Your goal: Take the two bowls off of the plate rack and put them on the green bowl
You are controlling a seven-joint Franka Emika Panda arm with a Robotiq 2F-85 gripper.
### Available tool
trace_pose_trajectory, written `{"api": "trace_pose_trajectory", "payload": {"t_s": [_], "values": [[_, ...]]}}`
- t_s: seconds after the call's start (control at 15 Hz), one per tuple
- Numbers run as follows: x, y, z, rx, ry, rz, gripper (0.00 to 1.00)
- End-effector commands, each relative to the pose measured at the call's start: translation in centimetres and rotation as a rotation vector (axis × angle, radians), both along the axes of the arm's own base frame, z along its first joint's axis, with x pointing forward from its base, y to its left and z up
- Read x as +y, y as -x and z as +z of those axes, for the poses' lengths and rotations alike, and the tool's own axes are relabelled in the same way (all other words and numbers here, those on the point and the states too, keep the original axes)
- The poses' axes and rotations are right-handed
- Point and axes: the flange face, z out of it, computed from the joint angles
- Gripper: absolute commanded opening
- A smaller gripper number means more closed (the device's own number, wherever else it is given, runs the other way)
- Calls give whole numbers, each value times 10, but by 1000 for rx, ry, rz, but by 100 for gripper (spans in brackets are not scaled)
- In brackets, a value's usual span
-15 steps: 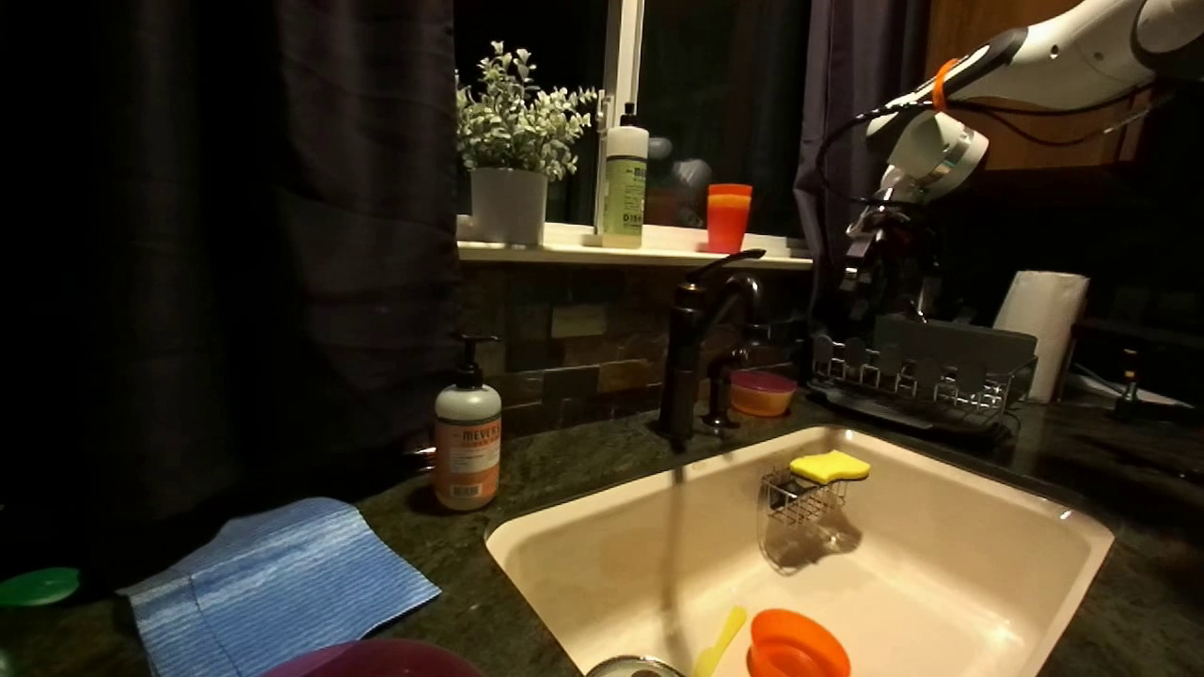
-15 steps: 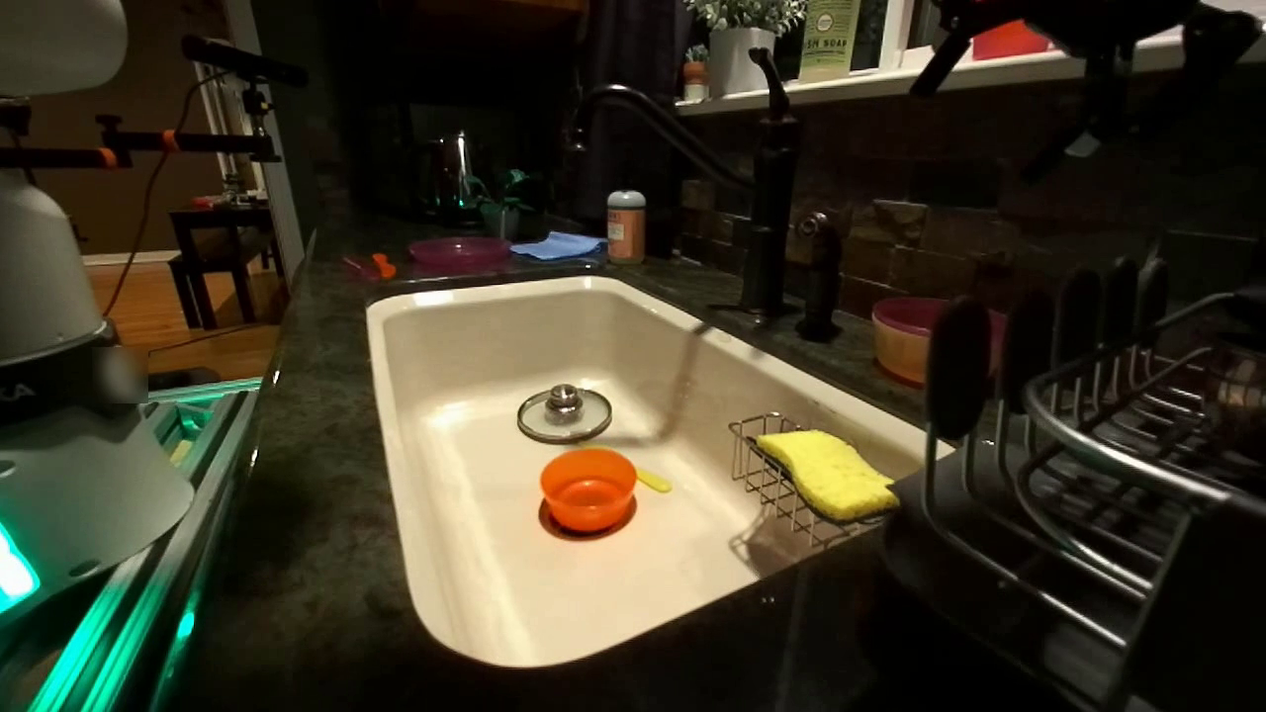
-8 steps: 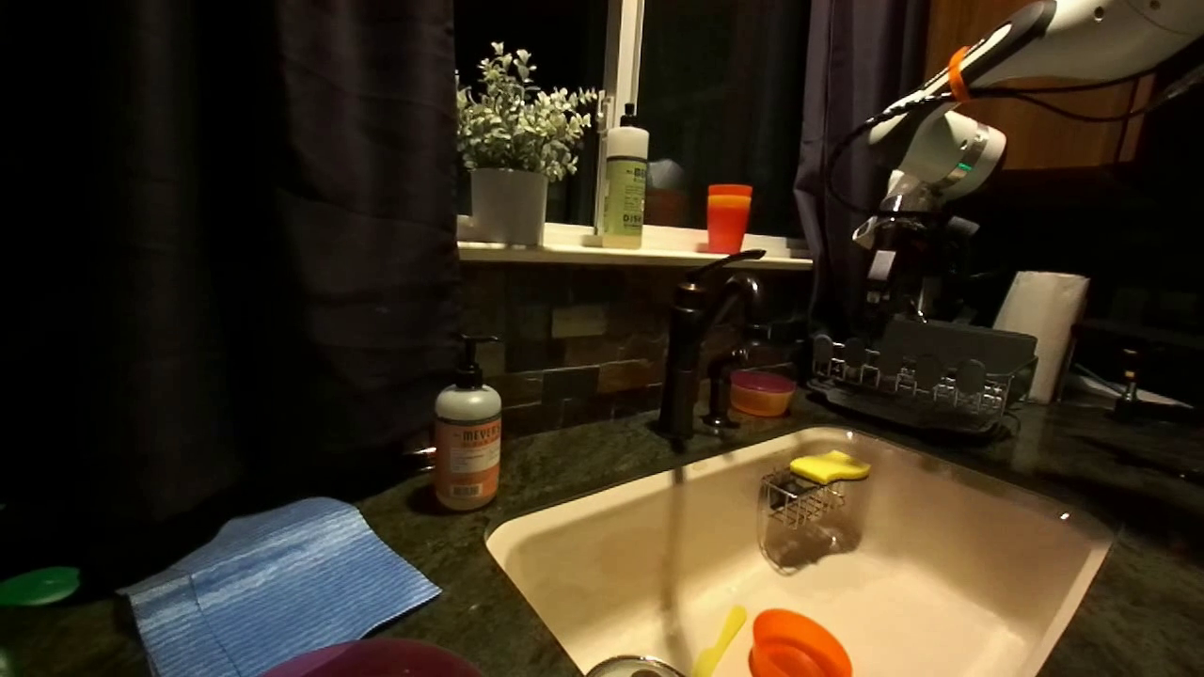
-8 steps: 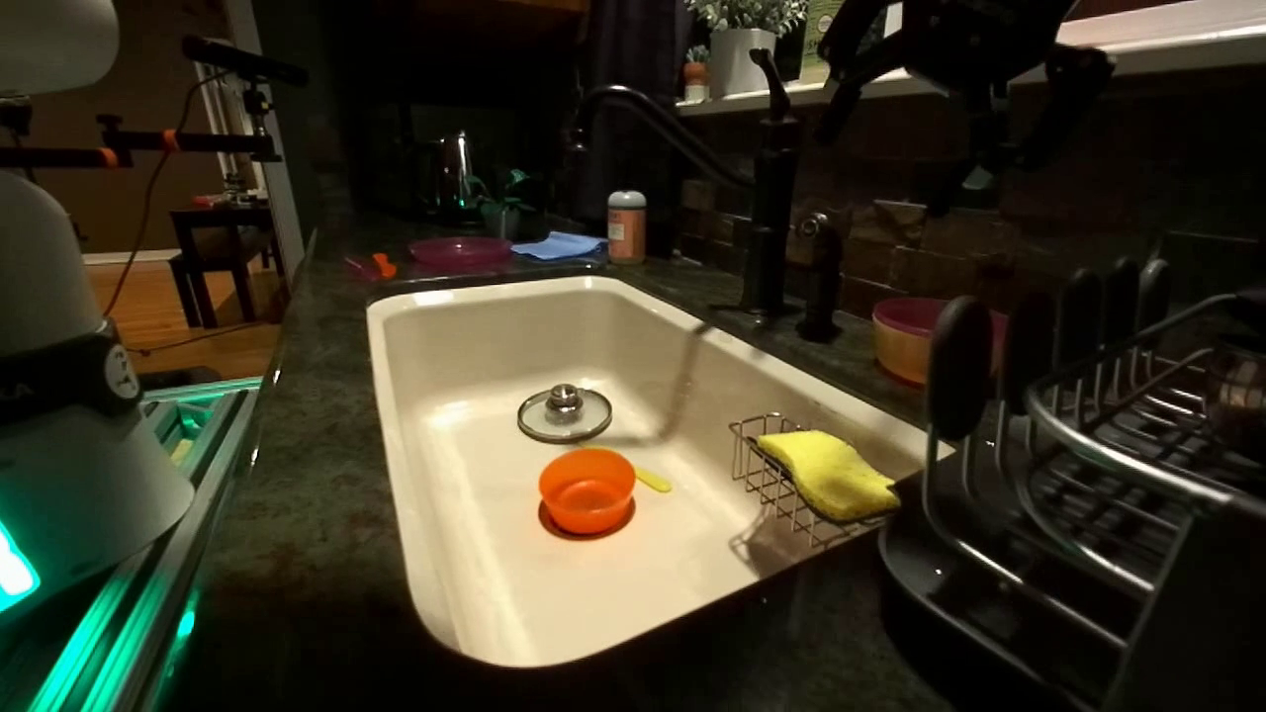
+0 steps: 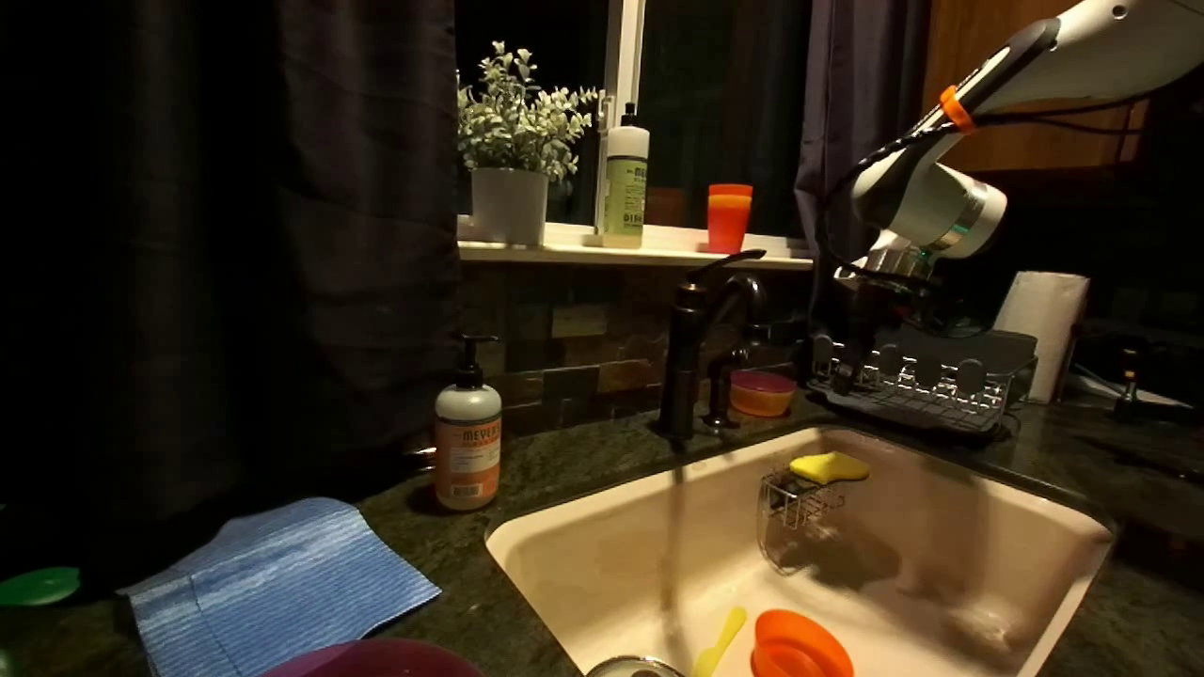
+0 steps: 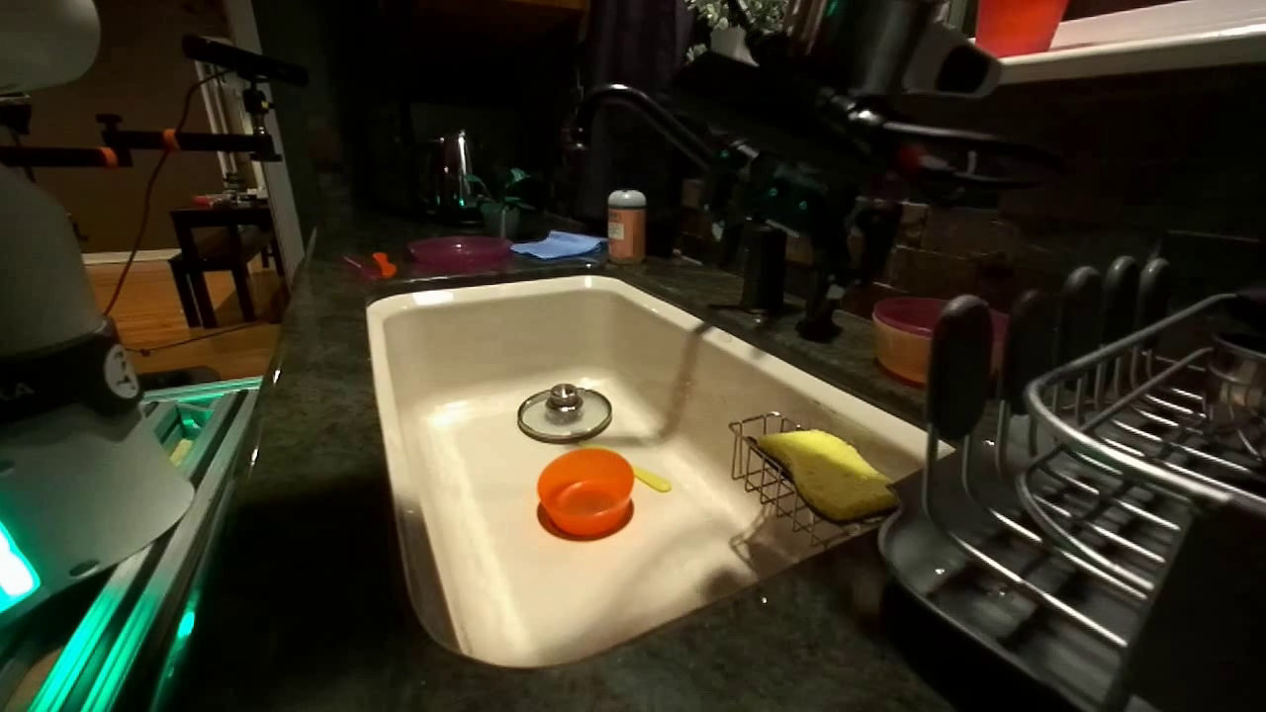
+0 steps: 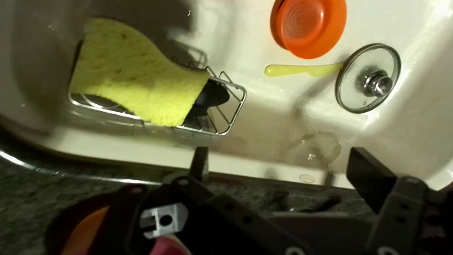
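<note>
My gripper stands open over the sink's rim by the faucet, with nothing between its fingers. An orange-red bowl sits on the sink floor, away from the gripper. Behind the faucet stands a round stack, magenta-pink on top with a yellow-orange wall below; how many bowls it holds I cannot tell. In the wrist view, pink and orange parts show beneath the left finger's linkage. The dark plate rack shows in both exterior views; I see no bowl among its prongs. The green bowl cannot be made out.
The pale sink holds a wire caddy with a yellow sponge, a yellow-green knife and a glass lid. The dark faucet rises close to the gripper. A soap bottle and blue cloth lie farther along.
The arm has come down and swung its gripper lower, toward the faucet and the sink's back edge. Bowls, rack and the other objects stay where they were.
</note>
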Motion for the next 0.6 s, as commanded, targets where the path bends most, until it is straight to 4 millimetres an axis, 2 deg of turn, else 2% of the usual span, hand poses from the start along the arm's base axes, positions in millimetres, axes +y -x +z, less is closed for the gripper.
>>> {"api": "trace_pose_trajectory", "payload": {"t_s": [0.0,0.07,0.2,0.47,0.53], "values": [[34,36,-22,27,38,-36,100],[19,16,-17,17,19,-10,100],[26,19,-22,25,21,-4,100],[19,18,-19,24,29,-23,100],[27,23,-26,54,-3,-7,100]]}}
